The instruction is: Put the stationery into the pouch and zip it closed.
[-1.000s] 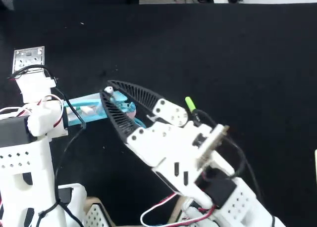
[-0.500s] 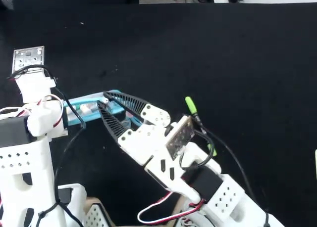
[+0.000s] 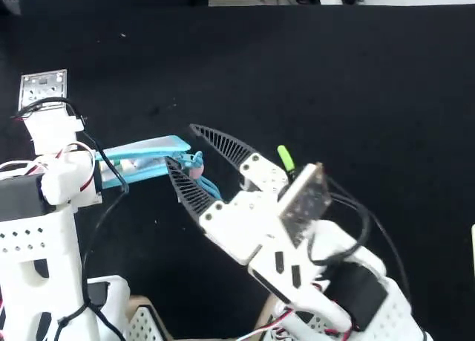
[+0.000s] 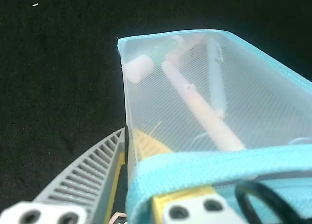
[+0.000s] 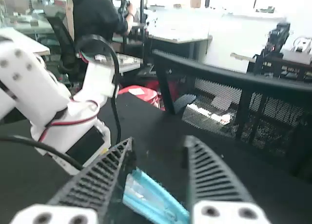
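The translucent pouch (image 3: 145, 157) with blue trim lies left of the table's centre. My left gripper (image 3: 111, 174) is shut on its left end. Through the pouch wall (image 4: 209, 97) I see pens and a small white piece inside, with my left gripper (image 4: 136, 160) clamped on the blue edge. My right gripper (image 3: 180, 143) is open at the pouch's right end, with a pink bit and a blue strap (image 3: 200, 176) beside its lower finger. The blue pouch edge (image 5: 151, 199) lies between the black fingers of my right gripper (image 5: 158, 140). A green pen (image 3: 286, 157) lies on the table, partly hidden behind the right arm.
A black cloth (image 3: 334, 81) covers the table, with open room at the back and right. A metal bracket (image 3: 42, 87) sits on the left arm's wrist. A black mesh chair (image 5: 234, 107) and desks stand in the room behind.
My right gripper has pulled back to the right from over the pouch and its fingers have spread wider. The pouch's top edge now looks flatter. The left arm has kept still.
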You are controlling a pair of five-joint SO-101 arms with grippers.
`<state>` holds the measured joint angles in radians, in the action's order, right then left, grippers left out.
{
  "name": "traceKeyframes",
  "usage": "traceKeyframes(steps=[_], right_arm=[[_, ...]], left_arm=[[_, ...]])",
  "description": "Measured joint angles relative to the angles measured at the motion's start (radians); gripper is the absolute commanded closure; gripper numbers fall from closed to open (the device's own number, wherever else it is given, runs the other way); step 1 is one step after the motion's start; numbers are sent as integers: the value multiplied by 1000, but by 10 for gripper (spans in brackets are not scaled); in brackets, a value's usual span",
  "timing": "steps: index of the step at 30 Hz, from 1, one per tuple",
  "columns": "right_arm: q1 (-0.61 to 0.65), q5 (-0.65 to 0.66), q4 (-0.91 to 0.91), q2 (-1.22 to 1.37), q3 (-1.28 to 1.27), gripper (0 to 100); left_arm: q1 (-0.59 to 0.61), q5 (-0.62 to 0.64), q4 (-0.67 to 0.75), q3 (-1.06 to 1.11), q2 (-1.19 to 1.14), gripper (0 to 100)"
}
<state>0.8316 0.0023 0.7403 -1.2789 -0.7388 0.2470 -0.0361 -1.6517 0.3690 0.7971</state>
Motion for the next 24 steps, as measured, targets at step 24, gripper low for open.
traceKeyframes(steps=[24], right_arm=[[-729, 0, 146, 885, 2, 817]], left_arm=[[0, 0, 0, 0, 0, 970]])
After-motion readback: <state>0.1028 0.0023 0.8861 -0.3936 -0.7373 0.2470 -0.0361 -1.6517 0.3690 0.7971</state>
